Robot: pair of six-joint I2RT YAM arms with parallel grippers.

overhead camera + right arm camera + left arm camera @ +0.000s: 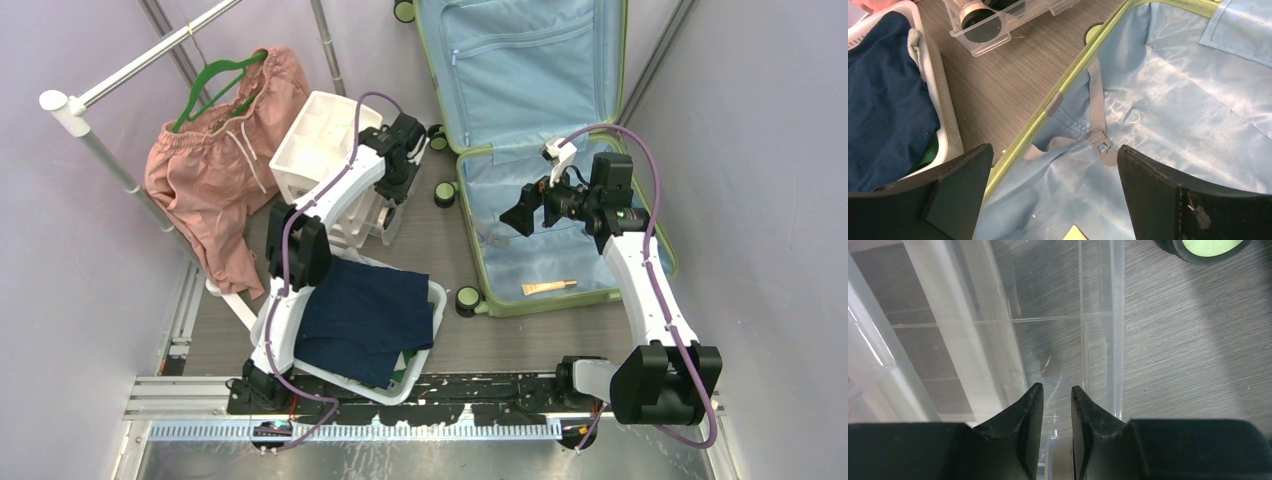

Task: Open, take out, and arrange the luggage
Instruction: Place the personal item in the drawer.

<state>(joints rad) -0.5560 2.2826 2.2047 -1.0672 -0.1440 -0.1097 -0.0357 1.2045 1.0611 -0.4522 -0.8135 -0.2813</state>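
Right gripper (518, 212) spread wide above open luggage (570, 262) — tan tube (549, 287) just near of it, long axis left-right; left gripper (1055, 390), almost pressed together on nothing, farther away.

Bright, even overhead light, soft shadows on surface (500, 340). Glare on metal sheet (420, 462) at 6 o'clock. Left wrist view: reflections streak clear drawer (998, 340); left tool (1056, 390) dark, slightly soft.

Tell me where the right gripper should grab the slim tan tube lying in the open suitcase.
Grip the tan tube across its middle, coming straight down with the jaws spanning its narrow width. It lies flat on the suitcase lining, lengthwise along the near rim, so a side approach would likely hit that rim. The right gripper stands wide open.
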